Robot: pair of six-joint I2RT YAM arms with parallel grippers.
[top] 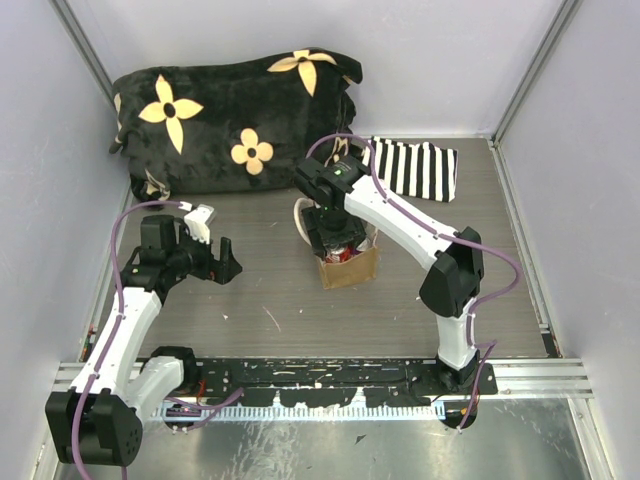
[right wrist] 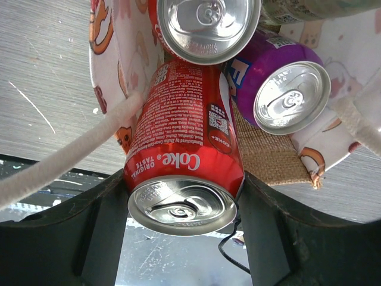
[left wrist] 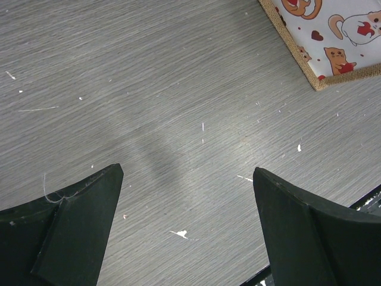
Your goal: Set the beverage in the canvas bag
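Note:
The beverage, a red Coke can [right wrist: 184, 149], sits between the fingers of my right gripper [right wrist: 184, 196], which is shut on it near its top. Its far end reaches into the mouth of the canvas bag [right wrist: 265, 158], next to a purple can [right wrist: 286, 89] and another red can [right wrist: 205, 24]. A cream handle [right wrist: 71, 155] runs past on the left. From above, the right gripper [top: 335, 235] hangs over the tan bag [top: 352, 270] at mid-table. My left gripper [top: 225, 262] stands open over bare table to the left, with nothing between its fingers [left wrist: 89, 202].
A black flowered blanket [top: 235, 110] lies along the back wall. A flat striped fabric piece [top: 420, 168] lies at the back right. Walls close in both sides. The bag's corner [left wrist: 292, 50] shows at the upper right of the left wrist view.

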